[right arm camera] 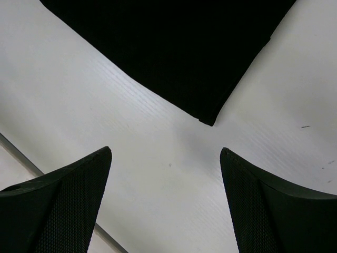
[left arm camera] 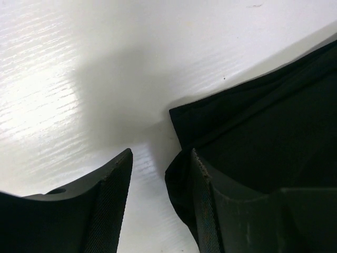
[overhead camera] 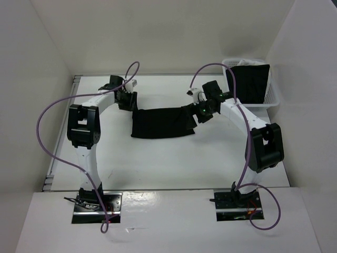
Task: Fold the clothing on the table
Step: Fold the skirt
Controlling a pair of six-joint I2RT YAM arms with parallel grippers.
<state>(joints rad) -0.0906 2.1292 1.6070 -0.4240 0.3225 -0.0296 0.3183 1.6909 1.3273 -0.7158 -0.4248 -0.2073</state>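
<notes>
Black clothing [overhead camera: 160, 124] lies mid-frame between both outstretched arms. The left gripper [left arm camera: 160, 153] stands half-parted at its corner; the right gripper [right arm camera: 166, 150] gapes wide, a corner just above it in the frame.

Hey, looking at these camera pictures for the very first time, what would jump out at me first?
The black clothing stands out most, a dark strip lying across the middle of the white table. Both arms reach to it from either side: the left end effector sits at one corner, and the right end effector hovers open just off another. At the far right, a white mesh basket holds more black cloth.
</notes>
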